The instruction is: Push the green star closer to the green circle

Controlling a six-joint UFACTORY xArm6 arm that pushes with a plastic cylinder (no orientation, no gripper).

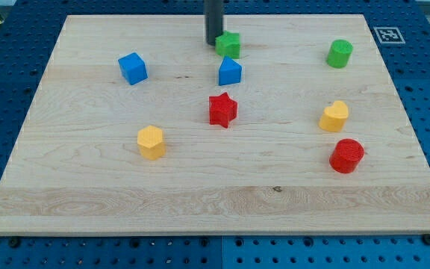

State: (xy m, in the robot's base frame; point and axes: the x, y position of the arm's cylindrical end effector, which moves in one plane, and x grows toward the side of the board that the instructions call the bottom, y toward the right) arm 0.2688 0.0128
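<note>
The green star lies near the view's top, just right of centre. The green circle stands far to its right, near the board's top right. My tip comes down from the view's top and sits right at the star's left side, touching or nearly touching it.
A blue triangular block lies just below the green star. A blue cube is at the left. A red star is at centre. A yellow hexagon, a yellow heart-like block and a red circle lie lower.
</note>
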